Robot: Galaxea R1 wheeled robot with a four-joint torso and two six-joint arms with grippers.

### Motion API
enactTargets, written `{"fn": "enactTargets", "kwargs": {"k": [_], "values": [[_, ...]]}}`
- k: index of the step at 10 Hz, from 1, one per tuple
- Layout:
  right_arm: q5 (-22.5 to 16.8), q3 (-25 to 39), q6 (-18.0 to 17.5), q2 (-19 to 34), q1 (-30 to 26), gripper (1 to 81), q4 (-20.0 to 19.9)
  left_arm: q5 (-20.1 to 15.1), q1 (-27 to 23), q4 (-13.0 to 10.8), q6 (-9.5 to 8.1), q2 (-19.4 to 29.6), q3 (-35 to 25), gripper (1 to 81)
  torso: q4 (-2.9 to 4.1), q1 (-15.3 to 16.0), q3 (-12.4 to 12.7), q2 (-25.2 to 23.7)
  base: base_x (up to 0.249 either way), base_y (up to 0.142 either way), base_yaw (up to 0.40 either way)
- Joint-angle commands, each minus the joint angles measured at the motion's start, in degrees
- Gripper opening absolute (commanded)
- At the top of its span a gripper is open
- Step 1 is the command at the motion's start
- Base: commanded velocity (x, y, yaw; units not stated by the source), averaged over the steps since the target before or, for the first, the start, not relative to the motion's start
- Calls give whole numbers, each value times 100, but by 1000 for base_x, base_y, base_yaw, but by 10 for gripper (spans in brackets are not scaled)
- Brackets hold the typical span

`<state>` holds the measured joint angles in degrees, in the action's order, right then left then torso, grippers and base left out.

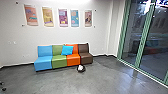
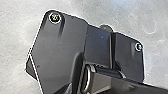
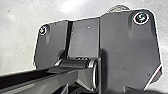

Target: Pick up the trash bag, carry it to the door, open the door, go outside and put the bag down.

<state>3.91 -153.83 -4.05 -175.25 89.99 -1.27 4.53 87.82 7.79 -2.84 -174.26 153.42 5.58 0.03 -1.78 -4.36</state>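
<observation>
**Bright wall, dark glass**

In the head view, the wall (image 1: 100, 35) is lit brightly and quite evenly, with a white glow spread along its top. The floor (image 1: 107, 80) is rendered a duller grey, softened by a faint sheen, and is shaded just under the sofa (image 1: 59, 64). The glass (image 1: 132, 27) is mostly dark, broken by dim reflections and by strong glare high up. The green frames (image 1: 143, 37) are seen aslant toward the floor's right edge. In both wrist views, the floor is washed out to pale grey; in the right one, it is whitened by a patch of glare. The dark plate (image 2: 60, 45) is edged with bright outlines.
</observation>
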Motion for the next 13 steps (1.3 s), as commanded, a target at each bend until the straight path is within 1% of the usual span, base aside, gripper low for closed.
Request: {"fn": "enactTargets", "kwargs": {"k": [1, 13], "values": [[-277, 47, 18, -12, -328, 811, 56, -286, -322, 12, 20, -12, -49, 811, 0, 0, 0, 0, 144, 0, 0], [-285, 47, 27, -47, -337, 811, 56, -286, -322, 12, 20, -12, -49, 811, 0, -3, 0, 0, 144, 0, 0]]}}
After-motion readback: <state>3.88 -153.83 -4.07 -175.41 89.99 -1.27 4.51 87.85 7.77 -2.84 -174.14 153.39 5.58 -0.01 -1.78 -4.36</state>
